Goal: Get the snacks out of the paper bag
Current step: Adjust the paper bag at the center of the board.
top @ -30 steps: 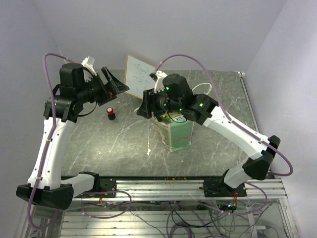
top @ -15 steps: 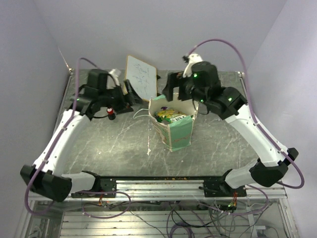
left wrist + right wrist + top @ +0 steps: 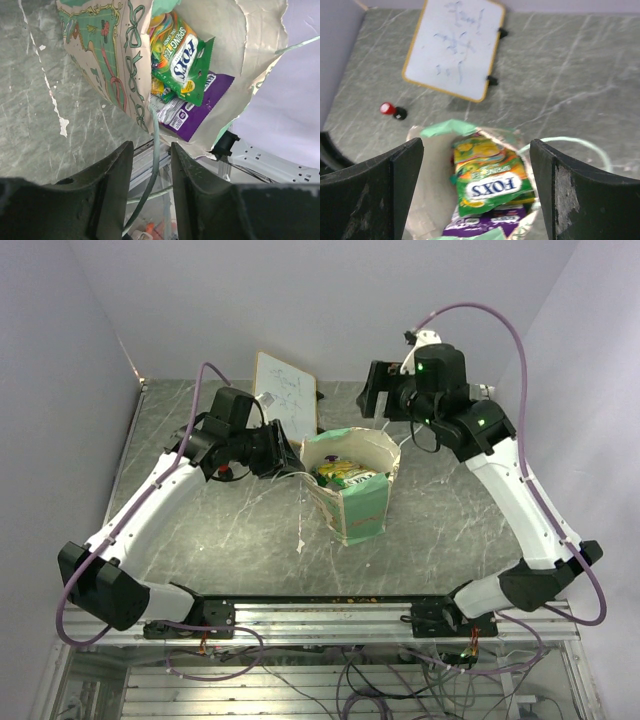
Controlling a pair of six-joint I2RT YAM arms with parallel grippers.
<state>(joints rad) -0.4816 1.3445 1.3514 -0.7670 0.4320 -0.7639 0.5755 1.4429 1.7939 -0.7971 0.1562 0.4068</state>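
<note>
Snacks, glossy multicoloured flat packets [image 3: 182, 60], sit inside the tall cream paper bag [image 3: 358, 508]. Left of the bag, the left jaws stand narrowly apart astride its thin string handle [image 3: 156, 150]; above it, the right jaws gape. Best steady the bag first, then reach straight down.
</note>
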